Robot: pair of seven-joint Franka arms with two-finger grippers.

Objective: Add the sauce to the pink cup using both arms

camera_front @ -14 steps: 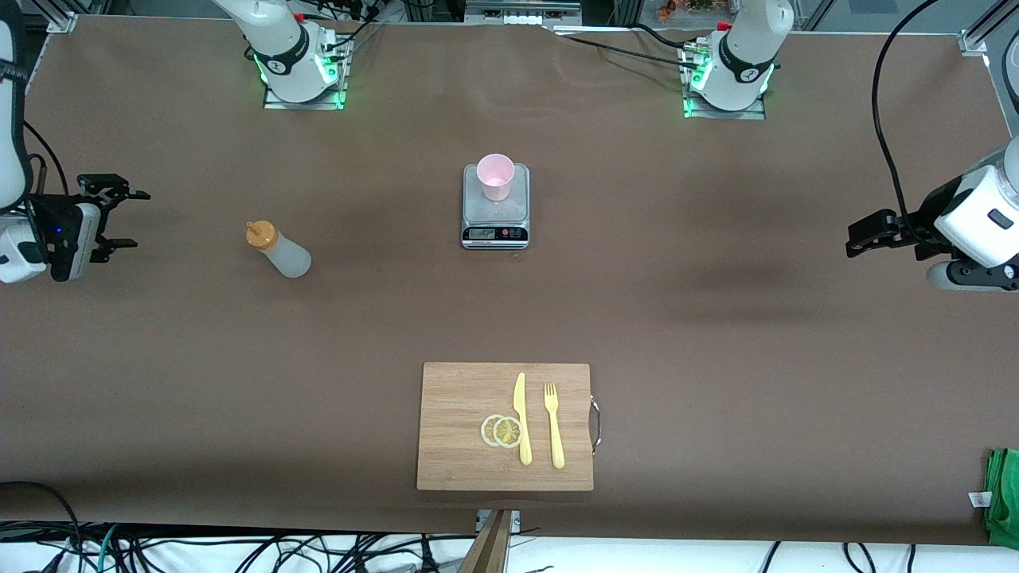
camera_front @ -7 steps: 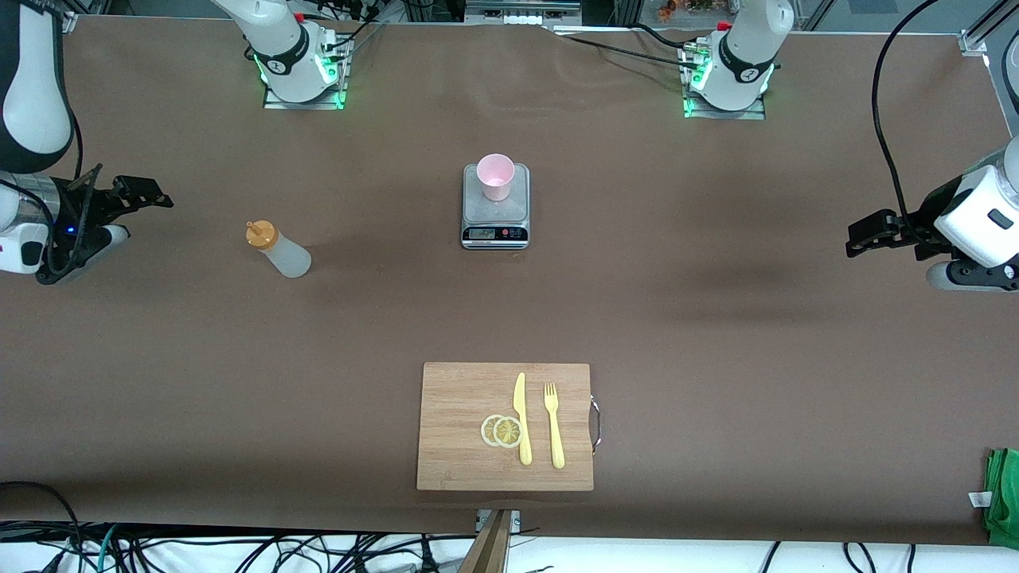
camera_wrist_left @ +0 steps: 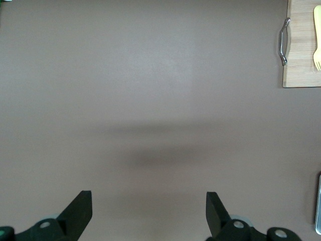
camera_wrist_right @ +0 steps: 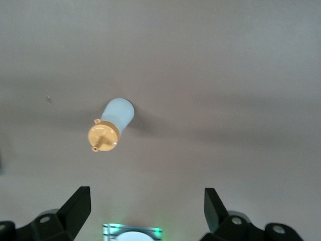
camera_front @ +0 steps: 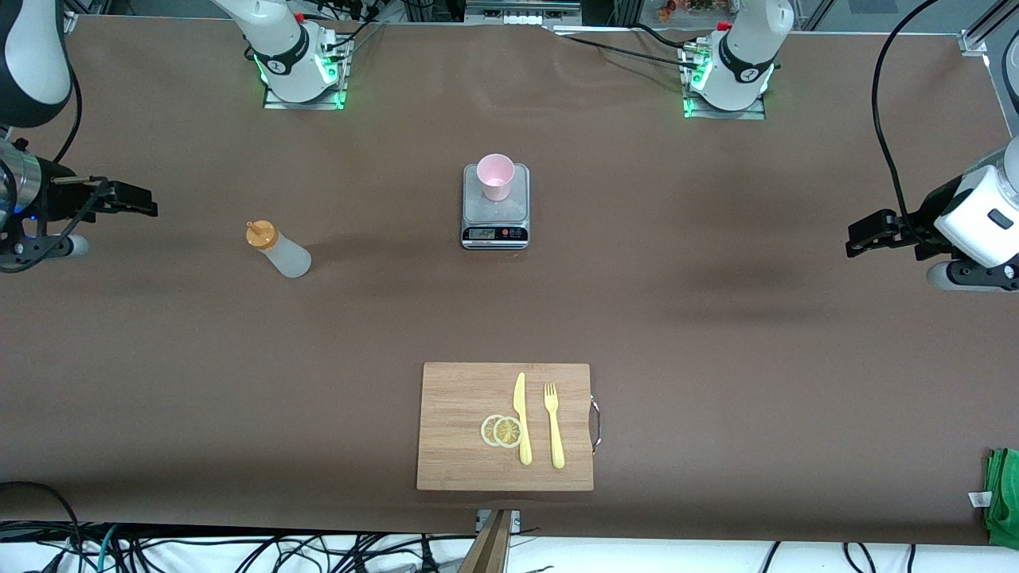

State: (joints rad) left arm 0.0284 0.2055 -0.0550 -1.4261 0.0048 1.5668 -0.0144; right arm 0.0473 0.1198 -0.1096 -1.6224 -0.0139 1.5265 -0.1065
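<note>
The sauce bottle [camera_front: 277, 249], translucent with an orange cap, stands on the brown table toward the right arm's end, apart from the scale. It also shows in the right wrist view [camera_wrist_right: 113, 125]. The pink cup [camera_front: 495, 177] stands upright on the grey kitchen scale [camera_front: 495, 211] at mid-table. My right gripper [camera_front: 135, 200] hangs open and empty over the table, between the bottle and the table's end, not touching the bottle; its fingers stand wide apart in its wrist view [camera_wrist_right: 145, 206]. My left gripper [camera_front: 864, 235] waits open and empty over bare table at the left arm's end [camera_wrist_left: 148, 208].
A wooden cutting board [camera_front: 462, 398] lies near the front edge with two lemon slices [camera_front: 501, 430], a yellow knife [camera_front: 521, 418] and a yellow fork [camera_front: 554, 426]. Its handle end shows in the left wrist view [camera_wrist_left: 301, 60]. A green cloth [camera_front: 1003, 493] lies at the front corner.
My right gripper has turned at the wrist and risen clearly, with its fingers now seen edge-on and pointing toward the bottle. The left arm, bottle and cup have not moved.
</note>
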